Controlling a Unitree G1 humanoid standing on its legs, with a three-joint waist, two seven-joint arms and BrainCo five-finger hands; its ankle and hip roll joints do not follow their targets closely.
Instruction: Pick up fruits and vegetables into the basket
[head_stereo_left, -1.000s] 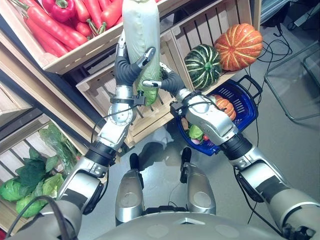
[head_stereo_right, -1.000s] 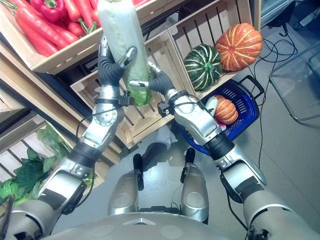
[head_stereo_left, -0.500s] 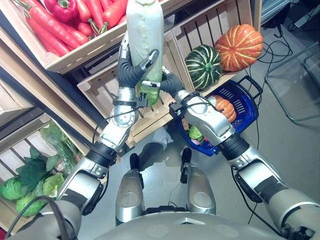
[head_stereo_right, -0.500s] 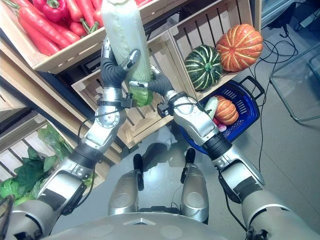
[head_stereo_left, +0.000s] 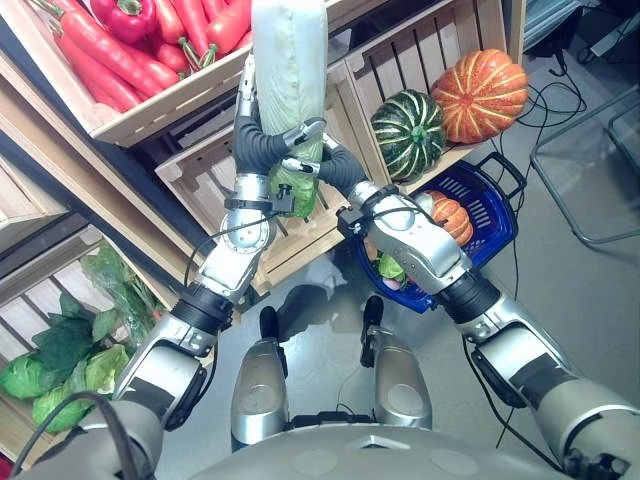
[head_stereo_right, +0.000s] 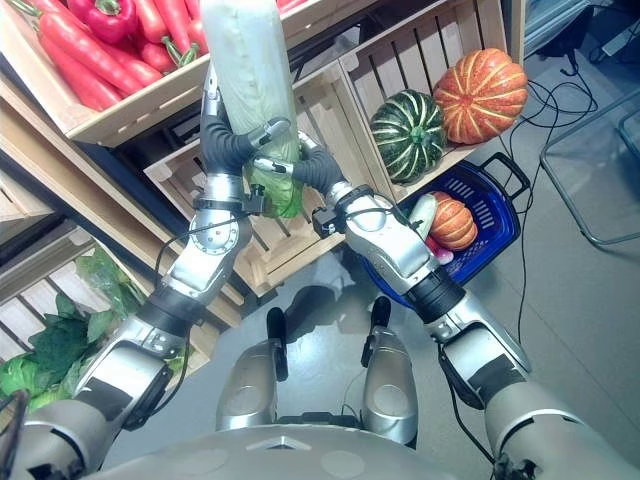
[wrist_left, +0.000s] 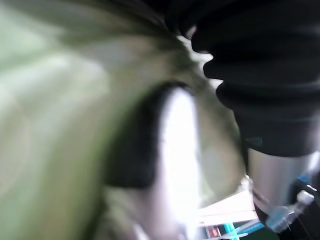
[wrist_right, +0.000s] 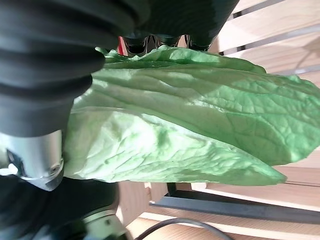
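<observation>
A long pale napa cabbage (head_stereo_left: 288, 60) stands upright in front of the wooden shelves, its top past the view's edge. My left hand (head_stereo_left: 258, 145) is spread open against its lower half, thumb across the front. My right hand (head_stereo_left: 340, 172) reaches in from the right and grips the leafy green bottom end (wrist_right: 190, 115), which lies against its palm. The blue basket (head_stereo_left: 508, 215) sits on the floor beyond my right forearm. Inside it are a small orange pumpkin (head_stereo_left: 452, 213) and other produce, partly hidden by the arm.
A green striped squash (head_stereo_left: 407, 132) and an orange pumpkin (head_stereo_left: 478, 92) sit in the crate to the right. Red peppers and long red vegetables (head_stereo_left: 130, 40) fill the top-left crate. Leafy greens (head_stereo_left: 60, 350) lie in the lower-left crates. A slatted crate (head_stereo_left: 200, 175) is behind the hands.
The cabbage has stayed at about the same height. Both hands stayed with it, and the right hand has closed in on the leafy end.
</observation>
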